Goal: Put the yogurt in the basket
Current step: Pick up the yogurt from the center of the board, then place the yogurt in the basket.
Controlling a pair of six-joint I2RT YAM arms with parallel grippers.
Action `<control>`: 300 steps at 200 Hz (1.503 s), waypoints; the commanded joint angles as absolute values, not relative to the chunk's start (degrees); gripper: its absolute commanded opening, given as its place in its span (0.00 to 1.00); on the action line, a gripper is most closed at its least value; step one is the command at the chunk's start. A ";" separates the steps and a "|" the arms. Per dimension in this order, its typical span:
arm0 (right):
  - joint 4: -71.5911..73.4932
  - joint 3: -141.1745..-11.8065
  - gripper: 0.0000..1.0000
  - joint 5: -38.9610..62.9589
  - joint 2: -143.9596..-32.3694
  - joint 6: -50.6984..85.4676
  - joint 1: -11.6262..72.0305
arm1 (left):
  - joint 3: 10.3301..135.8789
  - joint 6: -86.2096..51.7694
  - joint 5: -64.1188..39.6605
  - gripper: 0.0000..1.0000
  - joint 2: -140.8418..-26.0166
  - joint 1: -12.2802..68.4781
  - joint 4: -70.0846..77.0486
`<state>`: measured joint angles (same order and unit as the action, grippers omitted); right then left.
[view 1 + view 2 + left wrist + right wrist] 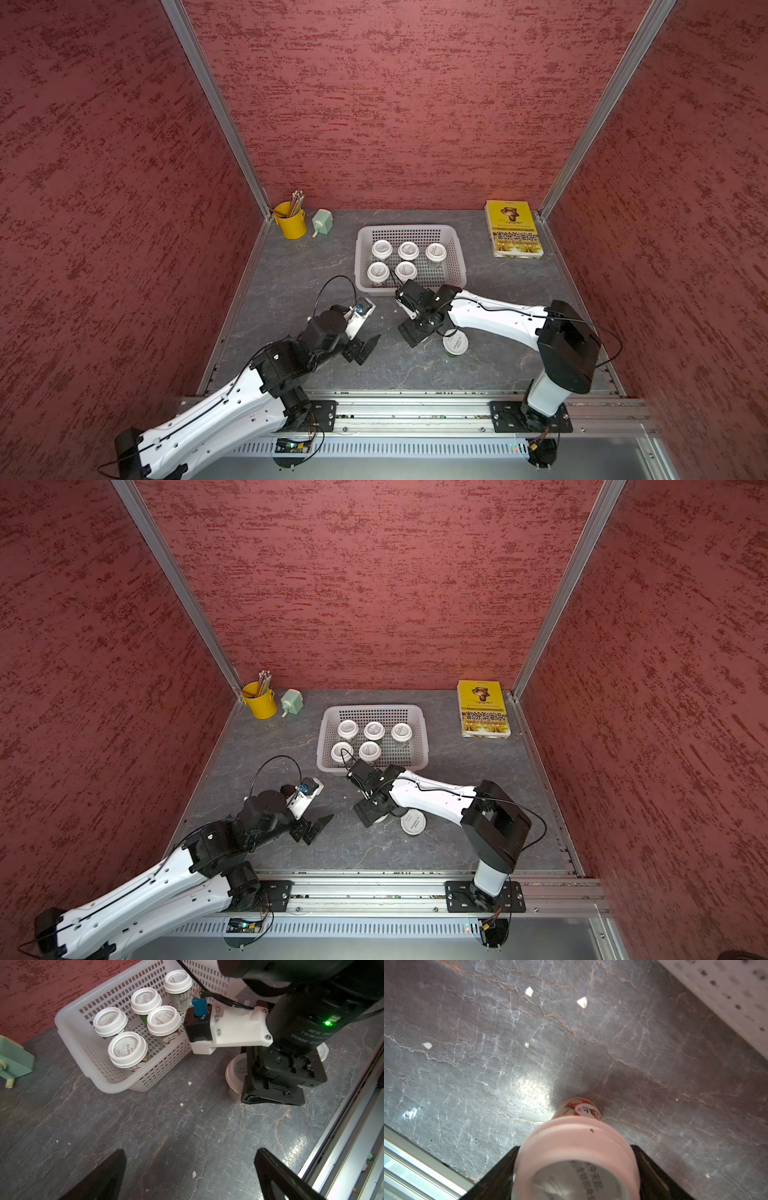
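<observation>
At the near middle of the table, just short of the basket (pixel 409 227): the right gripper (pixel 575 1167) points down over one upright yogurt cup (pixel 576 1142).
- Its fingers flank the white lid on two sides. The lid hides the contact line, so I cannot tell whether they press it or stand just off it.
- The cup appears to stand on the table, not lifted. Its long axis is vertical, in line with the fingers.

Second loose cup (pixel 455 343): upright, just beside the first, on the side toward the right arm's base. Judgement: close enough that a finger could brush it on the lift.

Basket: five cups (pixel 408 251) are inside, three in the far row and two in the near row, with the right end of the near row free. The basket lies straight away from the robot, its near wall close to the straddled cup. Judgement: the move needs a lift clear of the rim, then a short carry outward and slightly right.

Left gripper (pixel 191 1150): jaws wide, empty, raised well over bare table to the left, apart from the cup. The right arm is the nearer one.

Surface: dark grey stone-pattern tabletop (pixel 546 291), smooth, glossy in patches, with a few white flecks (pixel 582 1002).

Room: red textured walls (pixel 415 104) on three sides. The pencil bucket (pixel 291 224) and pencil sharpener (pixel 322 220) sit far left and the book (pixel 513 228) far right, all well apart from the path.
</observation>
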<state>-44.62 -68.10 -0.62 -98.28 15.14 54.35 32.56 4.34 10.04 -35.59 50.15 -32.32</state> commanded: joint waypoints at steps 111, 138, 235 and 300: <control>-45.20 -71.06 0.75 -2.74 -96.50 15.84 54.84 | 32.08 5.12 9.19 1.00 -34.87 49.12 -32.78; -47.25 -73.11 0.74 -4.34 -94.25 15.34 54.77 | 32.14 5.58 8.44 1.00 -34.72 49.06 -32.71; -56.95 -82.91 0.73 -7.93 -91.59 12.25 51.25 | 32.00 5.82 8.01 1.00 -34.54 48.19 -32.33; -61.21 -92.75 0.72 -7.31 -93.17 6.16 41.71 | 31.82 5.88 7.91 1.00 -34.54 47.99 -31.92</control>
